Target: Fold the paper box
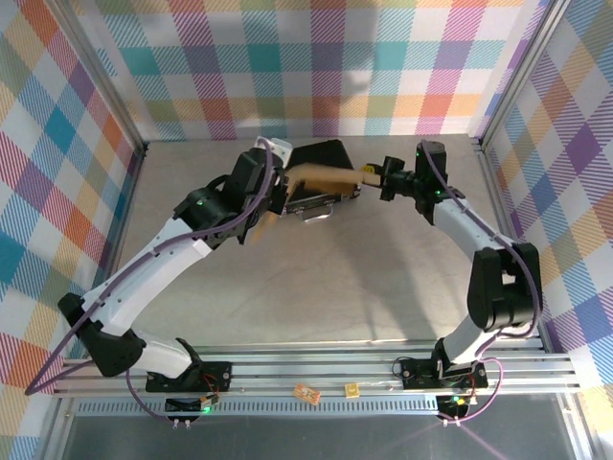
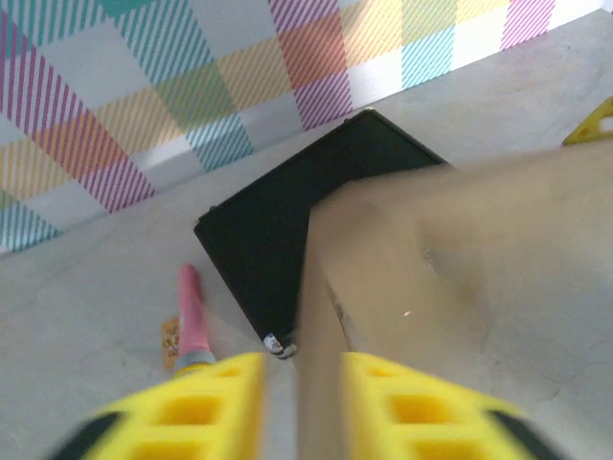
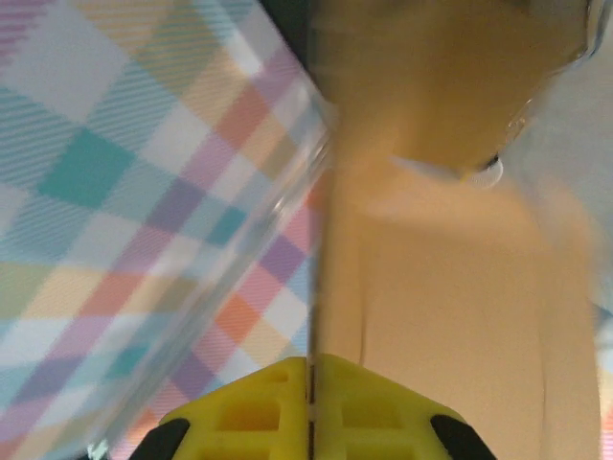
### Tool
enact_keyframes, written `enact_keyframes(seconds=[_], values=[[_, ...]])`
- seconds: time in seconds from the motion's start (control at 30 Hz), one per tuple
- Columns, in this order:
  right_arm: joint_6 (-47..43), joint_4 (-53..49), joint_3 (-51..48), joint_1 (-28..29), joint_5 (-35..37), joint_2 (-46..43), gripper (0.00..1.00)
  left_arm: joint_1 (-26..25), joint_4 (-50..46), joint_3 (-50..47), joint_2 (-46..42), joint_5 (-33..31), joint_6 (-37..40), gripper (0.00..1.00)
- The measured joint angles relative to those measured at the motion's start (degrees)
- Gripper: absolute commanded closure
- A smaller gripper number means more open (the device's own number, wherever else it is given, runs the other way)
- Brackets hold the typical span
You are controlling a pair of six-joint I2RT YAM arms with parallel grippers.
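Right hand (image 3: 310, 374) is clenched on the paper box (image 1: 322, 177), whose sheet rises ahead of it. Left hand (image 2: 302, 379) is released, the cardboard edge loose between its fingers, with a black case (image 2: 268, 230) just beyond.

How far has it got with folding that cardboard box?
Early to midway, I'd say. Done: the paper box is up off the table, with one panel bent. In hand: the right claw pinches its edge; the left claw straddles a panel, loosely. Left: no closed box shape yet.
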Motion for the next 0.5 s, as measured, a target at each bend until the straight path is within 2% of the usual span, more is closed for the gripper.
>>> enact_keyframes(seconds=[0.03, 0.1, 0.17, 0.27, 0.37, 0.5], values=[[-2.03, -5.42, 2.23, -0.55, 2.21, -1.27, 1.00, 0.59, 0.00, -0.94, -1.16, 0.76, -1.64, 0.14], [-8.22, -16.06, 8.31, -1.90, 6.88, -4.13, 1.00, 1.42, -0.48, -2.62, -3.61, 1.84, -4.74, 0.12], [-15.39, -27.34, 16.17, -2.78, 12.22, -6.62, 1.00, 1.79, -1.84, -3.54, -6.14, 2.34, -7.85, 0.12], [-22.77, -38.32, 22.77, -3.10, 18.84, -10.56, 1.00, 1.79, -3.56, -3.63, -8.81, 2.80, -10.78, 0.15], [-28.04, -50.42, 24.70, -0.26, 27.30, -14.80, 1.00, 1.79, -5.44, -3.61, -10.16, 3.34, -12.66, 0.19], [-31.47, -62.14, 27.96, 4.72, 36.50, -14.75, 1.00, 1.79, -5.79, -3.61, -10.12, 7.45, -13.25, 0.20]])
